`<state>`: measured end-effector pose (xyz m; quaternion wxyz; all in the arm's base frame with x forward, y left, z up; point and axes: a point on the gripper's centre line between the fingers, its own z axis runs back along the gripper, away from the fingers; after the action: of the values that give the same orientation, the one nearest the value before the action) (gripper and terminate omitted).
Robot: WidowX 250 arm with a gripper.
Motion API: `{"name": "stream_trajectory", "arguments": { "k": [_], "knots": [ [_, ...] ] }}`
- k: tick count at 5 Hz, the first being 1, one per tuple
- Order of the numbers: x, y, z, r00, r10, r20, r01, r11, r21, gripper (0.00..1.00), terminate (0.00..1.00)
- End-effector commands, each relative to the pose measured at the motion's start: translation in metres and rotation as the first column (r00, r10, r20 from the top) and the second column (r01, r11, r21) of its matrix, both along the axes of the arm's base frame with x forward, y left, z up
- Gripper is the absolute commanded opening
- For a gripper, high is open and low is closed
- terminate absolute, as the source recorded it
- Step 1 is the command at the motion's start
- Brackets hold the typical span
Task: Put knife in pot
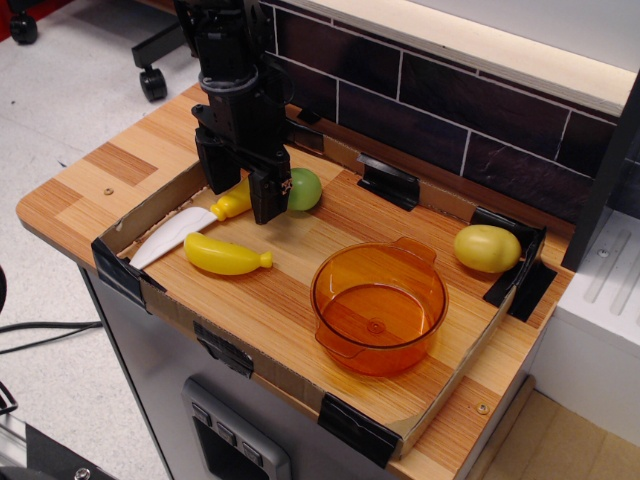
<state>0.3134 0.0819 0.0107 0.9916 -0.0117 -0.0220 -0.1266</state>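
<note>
The knife (175, 232), with a curved white blade and a yellow handle, lies flat at the left end of the tray, blade pointing to the front left. My black gripper (243, 198) is open and straddles the yellow handle, one finger on each side, low over the tray floor. The handle's far end is hidden behind the fingers. The translucent orange pot (378, 306) stands upright and empty to the front right of the gripper.
A yellow toy banana (227, 255) lies just in front of the knife. A green ball (304, 188) sits right of the gripper. A yellow lemon-like fruit (486, 248) rests at the right end. A low cardboard wall (150, 205) rims the wooden tray.
</note>
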Motion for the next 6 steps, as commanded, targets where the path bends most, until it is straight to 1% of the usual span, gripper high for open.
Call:
{"name": "stream_trajectory", "arguments": {
  "k": [1,2,3,4,5,6],
  "knots": [
    [0.008,0.013,0.001,0.999,0.018,0.033,-0.018,1.0,-0.002,1.0,0.0],
    [0.01,0.018,0.004,1.0,-0.008,0.029,0.008,1.0,0.01,0.0,0.0],
    [0.011,0.023,0.007,0.996,-0.087,0.026,0.086,0.996,0.028,0.0,0.0],
    [0.014,0.024,0.014,0.99,-0.137,0.034,0.136,0.99,0.038,0.0,0.0],
    [0.015,0.024,0.022,0.991,-0.126,0.05,0.125,0.992,0.037,0.0,0.0],
    [0.017,0.021,0.041,0.994,-0.056,0.098,0.055,0.998,0.022,0.0,0.0]
  ]
}}
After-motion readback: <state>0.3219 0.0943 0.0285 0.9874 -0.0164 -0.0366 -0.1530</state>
